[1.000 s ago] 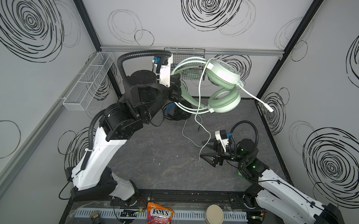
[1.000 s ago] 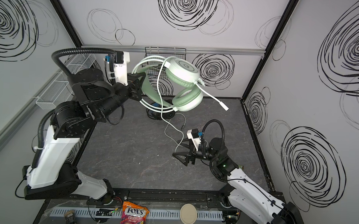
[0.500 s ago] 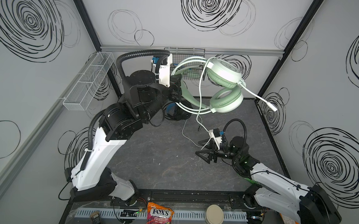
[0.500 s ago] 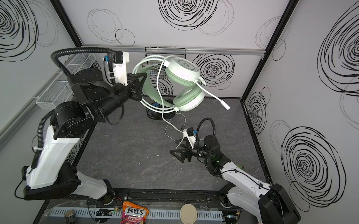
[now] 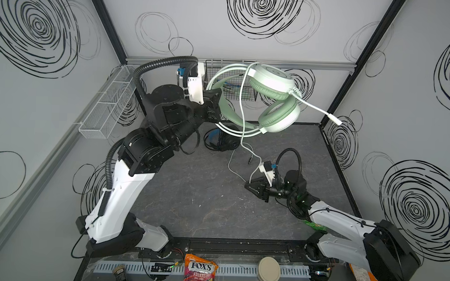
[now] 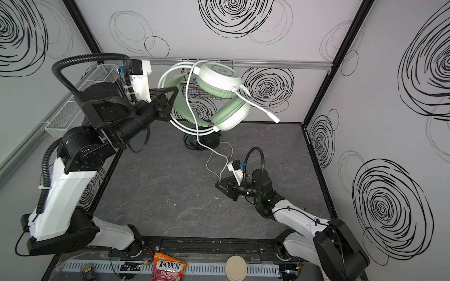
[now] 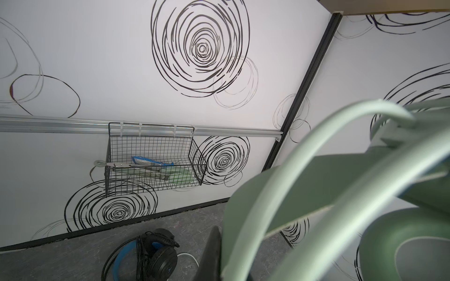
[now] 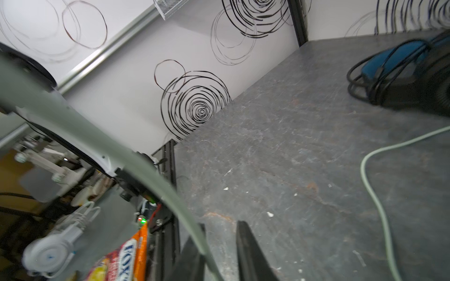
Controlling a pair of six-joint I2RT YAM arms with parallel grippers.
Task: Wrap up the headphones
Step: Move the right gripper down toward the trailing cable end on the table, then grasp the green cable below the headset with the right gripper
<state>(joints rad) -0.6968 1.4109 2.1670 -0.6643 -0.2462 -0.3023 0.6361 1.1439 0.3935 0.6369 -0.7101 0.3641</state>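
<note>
Mint headset (image 7: 328, 180) up close, blk headset (image 7: 163, 258) on floor (image 7: 60, 258), wire basket (image 7: 194, 155).

Open dark floor (image 5: 191, 196) at centre; pale cable (image 5: 229, 164) and black headset (image 5: 223, 143) toward the back

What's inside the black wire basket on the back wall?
In the left wrist view the wire basket holds a blue packet, a metal tool and a pale green item. In both top views the mint-green headphones partly cover it.

Smooth pale plastic shells and matt padded cushions mark the mint headset (image 5: 271, 79), its cable (image 8: 362, 167) rubbery. The grey tabletop (image 5: 191, 201) looks matt, scuffed and stone-patterned. A black wire basket (image 7: 146, 187) hangs from a brushed metal rail (image 7: 48, 125).
</note>
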